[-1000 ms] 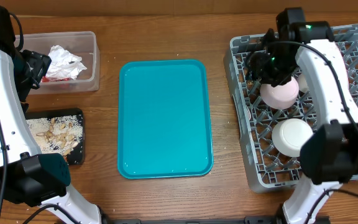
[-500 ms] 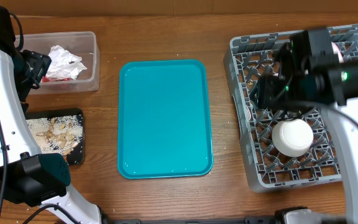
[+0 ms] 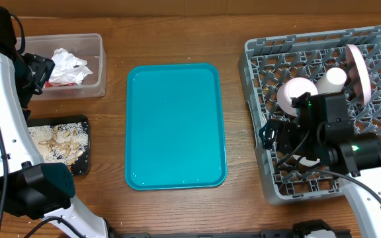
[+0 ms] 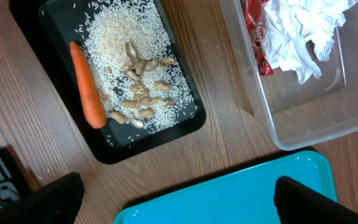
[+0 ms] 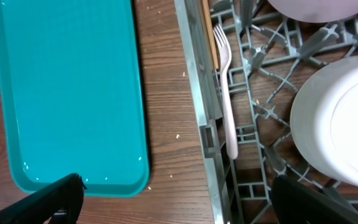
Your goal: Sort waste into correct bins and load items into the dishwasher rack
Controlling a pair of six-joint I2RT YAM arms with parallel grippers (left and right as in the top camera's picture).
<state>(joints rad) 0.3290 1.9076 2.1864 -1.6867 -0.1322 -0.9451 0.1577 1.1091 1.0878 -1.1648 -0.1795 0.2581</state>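
The grey dishwasher rack point(image 3: 256, 59) holds a white bowl point(image 3: 295, 92), a white cup point(image 3: 335, 78) and an upright plate point(image 3: 357, 63). My right gripper point(image 3: 270, 135) is open and empty above the rack's left edge. In the right wrist view its fingers point(image 5: 179, 205) flank the rack wall point(image 5: 194, 87), with the white fork point(image 5: 227, 93), wooden stick point(image 5: 209, 31) and a bowl point(image 5: 340, 124) inside. My left gripper point(image 4: 179, 202) is open and empty. The black tray point(image 4: 185, 121) holds the carrot point(image 4: 87, 84), rice point(image 4: 123, 43) and beige scraps point(image 4: 142, 99). The clear tub point(image 4: 291, 134) holds napkins point(image 4: 297, 31) and the red wrapper point(image 4: 253, 31).
The flat teal tray point(image 3: 174, 125) lies bare in the middle of the wooden table, between the bins and the rack. A few crumbs lie on the wood by the rack. The clear tub point(image 3: 98, 63) stands at the far left, the black tray point(image 3: 81, 142) in front of it.
My right arm has swung from the far part of the rack to its near left side, uncovering the far bowl, cup and plate and hiding the near bowl. The left arm has not moved.
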